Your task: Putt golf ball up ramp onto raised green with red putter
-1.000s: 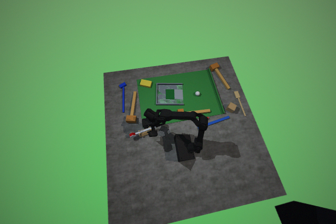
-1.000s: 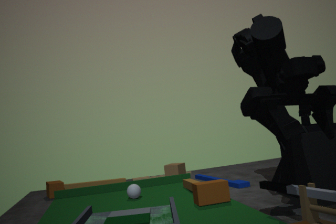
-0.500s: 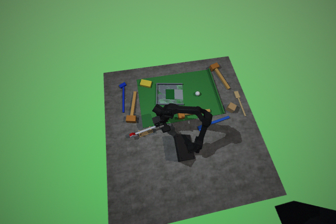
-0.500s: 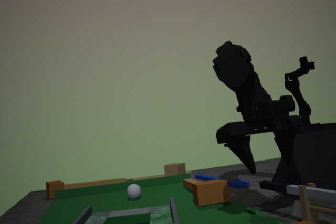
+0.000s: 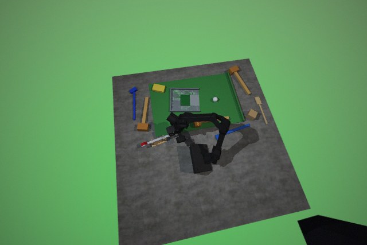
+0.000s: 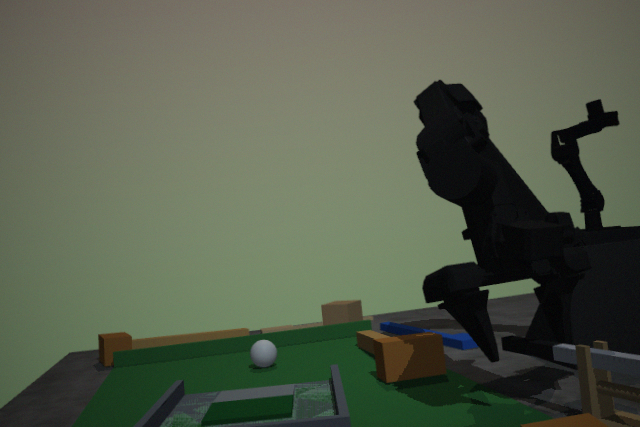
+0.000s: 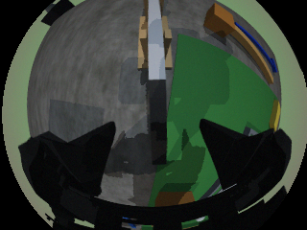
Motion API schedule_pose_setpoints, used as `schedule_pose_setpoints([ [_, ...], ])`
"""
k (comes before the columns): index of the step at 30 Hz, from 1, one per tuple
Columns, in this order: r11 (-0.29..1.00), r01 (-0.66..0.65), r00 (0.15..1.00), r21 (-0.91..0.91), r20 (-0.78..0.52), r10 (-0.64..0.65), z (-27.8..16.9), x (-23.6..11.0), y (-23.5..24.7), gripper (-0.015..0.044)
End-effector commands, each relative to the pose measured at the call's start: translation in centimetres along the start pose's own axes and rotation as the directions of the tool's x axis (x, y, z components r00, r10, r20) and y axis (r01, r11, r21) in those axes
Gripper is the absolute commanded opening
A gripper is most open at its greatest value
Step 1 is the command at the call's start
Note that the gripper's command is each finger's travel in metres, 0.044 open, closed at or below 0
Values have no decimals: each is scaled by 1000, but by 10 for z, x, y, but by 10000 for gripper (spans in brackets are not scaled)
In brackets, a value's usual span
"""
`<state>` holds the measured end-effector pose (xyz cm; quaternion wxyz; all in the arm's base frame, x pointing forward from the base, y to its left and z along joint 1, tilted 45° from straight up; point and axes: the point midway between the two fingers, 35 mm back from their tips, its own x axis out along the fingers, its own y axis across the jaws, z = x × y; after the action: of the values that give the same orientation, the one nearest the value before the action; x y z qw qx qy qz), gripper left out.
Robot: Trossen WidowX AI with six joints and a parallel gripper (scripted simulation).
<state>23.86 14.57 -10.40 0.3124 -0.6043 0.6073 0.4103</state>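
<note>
The red putter lies on the grey table in front of the green mat, resting on a small tan stand. Its red head points left, and its grey shaft runs into a black grip. My gripper is open. It hangs low over the grip end, one finger on each side, apart from it. The white golf ball sits on the mat, right of the grey-framed ramp and raised green.
An orange mallet lies on the mat's near edge under my arm, a blue bar beside it. A blue putter, an orange mallet and a yellow block lie left; another mallet, a tan putter and a tan cube lie right.
</note>
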Motion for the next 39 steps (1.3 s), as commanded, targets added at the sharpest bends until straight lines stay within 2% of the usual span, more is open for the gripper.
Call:
schedule_pose_setpoints([
  [1,1000,2,1000,-7,-6,-2,-1,4,1,440],
  [20,1000,2,1000,-7,-7,-2,-7,26,1,440],
  [34,1000,4,1000,-1,1,-4,-6,23,-1,72],
  [39,1000,4,1000,-1,1,-4,-6,23,-1,39],
])
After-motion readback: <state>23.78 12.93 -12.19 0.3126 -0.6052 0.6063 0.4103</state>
